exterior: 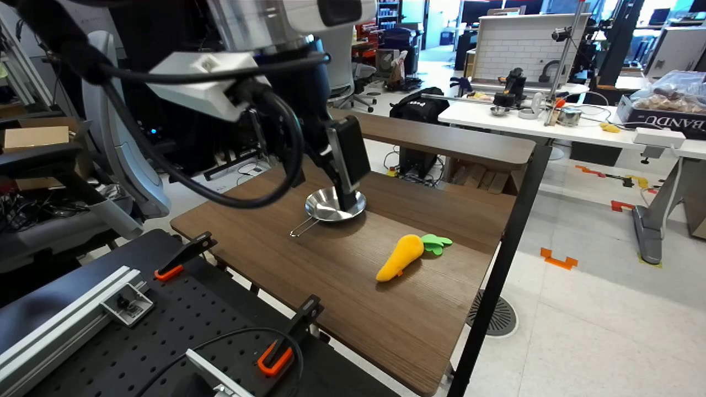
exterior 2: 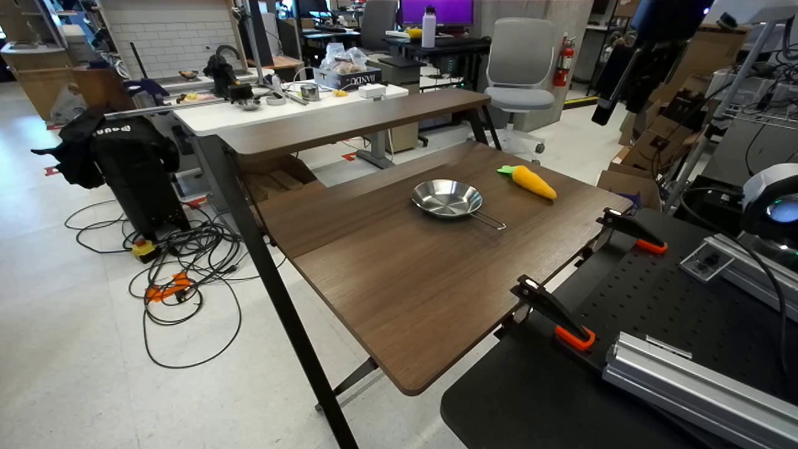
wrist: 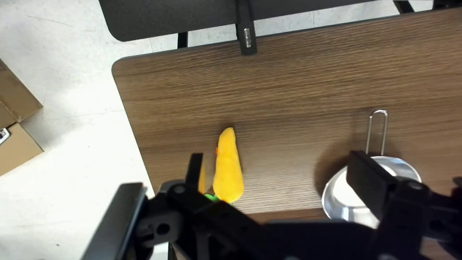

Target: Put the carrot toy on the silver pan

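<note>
The orange carrot toy with green leaves lies on the brown table, in both exterior views (exterior: 405, 256) (exterior 2: 532, 182) and in the wrist view (wrist: 228, 169). The empty silver pan stands apart from it on the same table, in both exterior views (exterior: 322, 208) (exterior 2: 447, 198) and in the wrist view (wrist: 346, 207). My gripper (wrist: 278, 169) is wide open and empty, high above the table. In the wrist view one finger shows beside the carrot, hiding part of its leaves, and the other covers part of the pan. It also shows in both exterior views (exterior: 324, 190) (exterior 2: 620, 106).
A raised brown shelf (exterior 2: 349, 118) runs along the table's far side. Black clamps with orange handles (exterior 2: 555, 312) grip the near edge, beside a black perforated board (exterior: 182, 331). Dark table legs (exterior: 499, 264) stand at the side.
</note>
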Controlling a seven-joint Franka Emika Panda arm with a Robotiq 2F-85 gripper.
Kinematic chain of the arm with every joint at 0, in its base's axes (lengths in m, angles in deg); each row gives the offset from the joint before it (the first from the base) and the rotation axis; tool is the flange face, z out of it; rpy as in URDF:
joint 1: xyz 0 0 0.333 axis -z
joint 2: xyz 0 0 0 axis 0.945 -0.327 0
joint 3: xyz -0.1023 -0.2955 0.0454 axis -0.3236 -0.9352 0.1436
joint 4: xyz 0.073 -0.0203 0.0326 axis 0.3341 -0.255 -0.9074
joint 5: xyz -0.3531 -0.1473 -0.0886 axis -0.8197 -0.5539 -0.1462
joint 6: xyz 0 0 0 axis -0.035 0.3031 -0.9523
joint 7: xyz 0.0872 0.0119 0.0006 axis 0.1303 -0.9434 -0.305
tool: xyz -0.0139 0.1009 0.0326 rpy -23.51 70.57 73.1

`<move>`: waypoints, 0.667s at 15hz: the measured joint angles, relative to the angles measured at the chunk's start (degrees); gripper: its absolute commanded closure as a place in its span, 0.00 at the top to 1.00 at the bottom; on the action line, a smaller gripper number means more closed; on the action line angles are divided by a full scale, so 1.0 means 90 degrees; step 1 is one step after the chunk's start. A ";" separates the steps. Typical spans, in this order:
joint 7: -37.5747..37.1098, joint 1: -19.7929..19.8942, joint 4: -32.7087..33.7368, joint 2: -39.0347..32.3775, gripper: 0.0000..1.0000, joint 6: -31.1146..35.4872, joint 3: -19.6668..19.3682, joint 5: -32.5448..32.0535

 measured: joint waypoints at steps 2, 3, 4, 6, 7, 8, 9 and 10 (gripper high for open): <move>0.0135 0.0050 0.0145 -0.0480 1.00 0.0350 -0.0166 0.0008; 0.0187 0.0060 0.0236 -0.0718 1.00 0.0501 -0.0239 0.0015; 0.0254 0.0062 0.0334 -0.0959 1.00 0.0637 -0.0298 0.0047; 0.0396 0.0062 0.0570 -0.1435 1.00 0.0839 -0.0373 0.0165; 0.0466 0.0063 0.0709 -0.1674 1.00 0.0914 -0.0381 0.0255; 0.0570 0.0062 0.0857 -0.1907 1.00 0.0971 -0.0379 0.0389; 0.0650 0.0063 0.1008 -0.2130 1.00 0.1036 -0.0374 0.0488; 0.0710 0.0063 0.1176 -0.2352 1.00 0.1076 -0.0363 0.0577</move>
